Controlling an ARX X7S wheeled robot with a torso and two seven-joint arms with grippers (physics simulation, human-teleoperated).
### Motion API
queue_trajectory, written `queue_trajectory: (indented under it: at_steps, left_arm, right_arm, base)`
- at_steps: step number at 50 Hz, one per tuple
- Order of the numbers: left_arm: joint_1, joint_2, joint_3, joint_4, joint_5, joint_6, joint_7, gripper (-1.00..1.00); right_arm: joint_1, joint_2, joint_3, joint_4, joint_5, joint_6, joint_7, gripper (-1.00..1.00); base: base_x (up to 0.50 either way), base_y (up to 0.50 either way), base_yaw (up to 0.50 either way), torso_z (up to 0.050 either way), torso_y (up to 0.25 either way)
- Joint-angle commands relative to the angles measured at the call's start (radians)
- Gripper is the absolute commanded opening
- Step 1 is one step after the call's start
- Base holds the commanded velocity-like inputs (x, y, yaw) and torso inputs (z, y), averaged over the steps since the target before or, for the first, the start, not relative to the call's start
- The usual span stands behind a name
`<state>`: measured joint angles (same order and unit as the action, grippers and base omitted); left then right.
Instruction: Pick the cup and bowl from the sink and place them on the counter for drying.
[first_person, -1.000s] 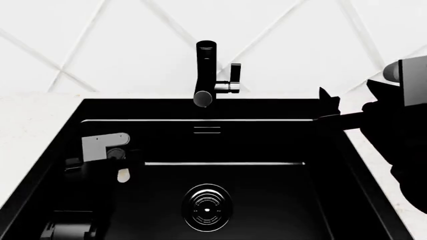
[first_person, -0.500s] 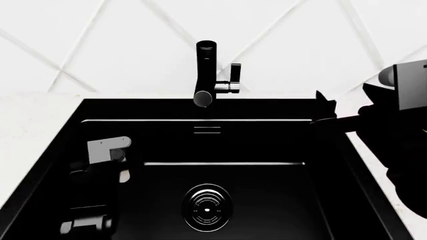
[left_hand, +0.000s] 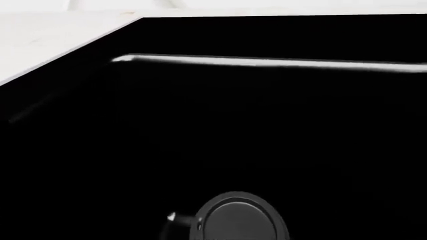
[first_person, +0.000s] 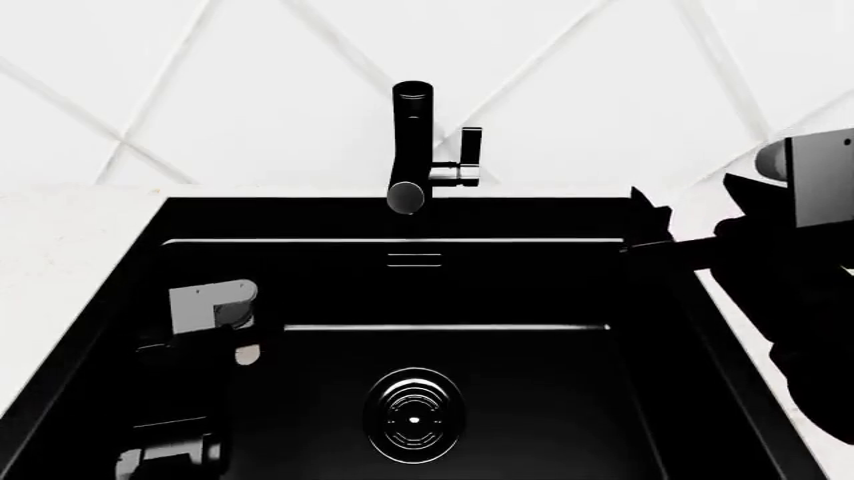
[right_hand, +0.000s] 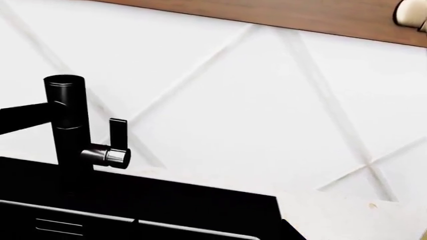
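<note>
The big matte black rectangular sink (first_person: 534, 290) fills the head view. Its round ribbed drain (first_person: 415, 415) lies in the middle of the floor, and the black upright faucet (first_person: 411, 150) stands at the back rim before the white diagonal-lined wall (first_person: 267, 90).

The left arm reaches down into the basin's left part, presumably because the task's things lie low inside it. Its left pincer (first_person: 200, 350) is black against black, so I cannot tell whether the jaws are wide, narrow or closed on anything. Just beside it shows a small cream-white oval patch (first_person: 247, 355). I judge this to be the small slim cream-white cup, but whether it is gripped, touched or merely near cannot be made out.

The left wrist view looks across the dark basin to the white speckled stone desk (left_hand: 40, 40). It adds only a rounded dark grey shape (left_hand: 237, 217) too unclear to name.

The right pincer (first_person: 650, 225) hangs at the sink's right rim, above the edge where basin meets desk. It is likely parked there to stay out of the left arm's way or to be ready for the second thing. It is a dark silhouette, so its opening cannot be told either, and nothing shows in it.

The large white bowl appears in no view. It may sit outside the frames or behind an arm.
</note>
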<state>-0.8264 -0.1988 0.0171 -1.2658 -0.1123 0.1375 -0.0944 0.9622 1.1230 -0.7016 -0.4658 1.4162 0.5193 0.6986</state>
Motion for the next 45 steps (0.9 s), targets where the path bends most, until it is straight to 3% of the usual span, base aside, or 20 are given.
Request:
queue_trajectory:
  at_steps: [1,19,20,39,40,43,45]
  left_arm:
    - [0.018,0.028,-0.024,-0.043,0.092,-0.034,0.01,1.0]
    - [0.021,0.042,0.007,-0.043,0.116,-0.081,-0.009,1.0]
    - [0.018,0.042,0.008,-0.043,0.117,-0.077,-0.017,-1.0]
    - [-0.005,0.021,0.032,-0.032,0.125,-0.001,-0.026,-1.0]
    - [0.003,0.02,0.033,-0.006,0.126,-0.019,-0.024,-1.0]
    - [0.126,0.035,0.032,0.388,0.126,-0.28,-0.039,-1.0]
    - [0.167,0.044,0.028,0.531,0.116,-0.395,-0.036,-1.0]
  right_arm:
    - [-0.032,0.01,0.004,0.002,-0.007,-0.03,-0.005,1.0]
    - [-0.084,0.023,0.007,0.001,-0.021,-0.076,-0.01,1.0]
    - [-0.086,0.022,0.007,0.001,-0.021,-0.078,-0.009,1.0]
    - [-0.081,0.019,0.012,-0.001,-0.017,-0.074,-0.01,1.0]
    - [-0.079,0.018,0.013,0.0,-0.017,-0.073,-0.01,1.0]
    - [-0.079,0.014,0.013,0.003,-0.019,-0.075,-0.011,1.0]
    - [-0.083,0.014,0.014,0.004,-0.018,-0.079,-0.012,1.0]
  base:
    - [0.0,0.0,0.0,0.0,0.0]
    - [0.0,0.0,0.0,0.0,0.0]
    - [0.0,0.0,0.0,0.0,0.0]
    - [0.0,0.0,0.0,0.0,0.0]
    - [0.0,0.0,0.0,0.0,0.0]
    - [0.0,0.0,0.0,0.0,0.0]
    - [0.0,0.0,0.0,0.0,0.0]
